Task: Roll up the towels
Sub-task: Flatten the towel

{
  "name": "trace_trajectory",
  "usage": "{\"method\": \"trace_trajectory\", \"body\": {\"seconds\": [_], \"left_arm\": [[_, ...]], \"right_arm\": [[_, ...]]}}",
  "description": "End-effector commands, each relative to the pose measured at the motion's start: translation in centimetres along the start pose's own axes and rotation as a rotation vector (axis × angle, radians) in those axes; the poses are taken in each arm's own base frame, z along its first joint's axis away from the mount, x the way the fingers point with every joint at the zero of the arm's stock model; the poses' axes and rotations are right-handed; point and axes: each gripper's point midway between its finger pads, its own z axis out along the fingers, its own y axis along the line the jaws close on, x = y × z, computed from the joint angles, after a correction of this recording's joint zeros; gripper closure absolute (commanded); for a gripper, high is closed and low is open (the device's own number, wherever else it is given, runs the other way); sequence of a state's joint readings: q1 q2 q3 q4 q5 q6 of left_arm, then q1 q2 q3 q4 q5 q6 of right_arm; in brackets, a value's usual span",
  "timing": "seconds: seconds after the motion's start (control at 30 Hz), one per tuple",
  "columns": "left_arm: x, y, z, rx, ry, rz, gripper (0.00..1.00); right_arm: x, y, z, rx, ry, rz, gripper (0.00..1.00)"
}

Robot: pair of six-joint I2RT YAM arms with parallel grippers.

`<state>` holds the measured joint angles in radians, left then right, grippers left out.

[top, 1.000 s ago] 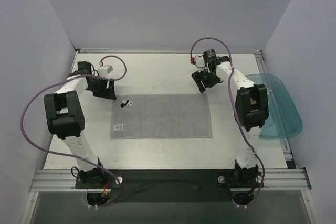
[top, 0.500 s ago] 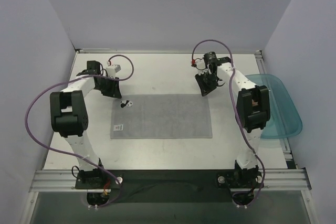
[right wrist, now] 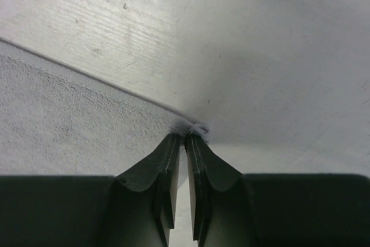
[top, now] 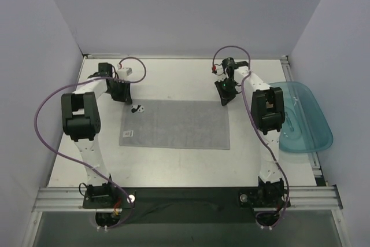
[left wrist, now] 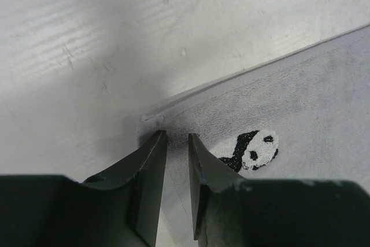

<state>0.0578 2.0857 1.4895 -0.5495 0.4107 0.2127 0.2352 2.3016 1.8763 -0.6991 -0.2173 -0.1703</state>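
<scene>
Right gripper (right wrist: 186, 137) is pinching just the far-right corner tuft of the grey towel (top: 173, 124) lying flat on the table (top: 173, 85) (left gripper (left wrist: 176, 137): narrow jaws, grip unclear); so shallow a bite is risking slipping.

Open desk (top: 173, 79) runs from the flat grey towel (top: 173, 125) to the back wall, and again along the towel's near edge. The left hand (top: 124, 98) and right hand (top: 226, 99) occupy its far corners. A teal tray (top: 315, 143) crowds the right edge, and walls close three sides.
</scene>
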Motion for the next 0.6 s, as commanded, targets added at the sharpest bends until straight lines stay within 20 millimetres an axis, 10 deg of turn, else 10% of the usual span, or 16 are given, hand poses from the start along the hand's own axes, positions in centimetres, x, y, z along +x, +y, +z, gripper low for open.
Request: {"method": "trace_trajectory", "body": {"seconds": [0.0, 0.17, 0.33, 0.5, 0.57], "left_arm": [[0.8, 3.0, 1.6, -0.106, 0.06, -0.013, 0.67], [-1.8, -0.2, -0.1, 0.066, -0.037, 0.018, 0.47], [-4.0, -5.4, -5.5, 0.245, -0.147, 0.066, 0.32], [-3.4, -8.2, -12.3, 0.242, -0.214, 0.142, 0.31], [-0.9, -8.5, -13.0, 0.225, -0.171, 0.182, 0.32]], "right_arm": [[1.1, -1.5, 0.1, 0.057, 0.062, 0.043, 0.86], [-1.3, -0.7, -2.4, 0.0, -0.035, 0.031, 0.76], [-4.5, 1.8, -10.4, -0.08, -0.235, 0.018, 0.54], [-0.8, 3.9, -16.0, -0.083, -0.271, -0.001, 0.44], [3.0, 4.9, -14.5, -0.092, -0.18, 0.014, 0.44]]}}
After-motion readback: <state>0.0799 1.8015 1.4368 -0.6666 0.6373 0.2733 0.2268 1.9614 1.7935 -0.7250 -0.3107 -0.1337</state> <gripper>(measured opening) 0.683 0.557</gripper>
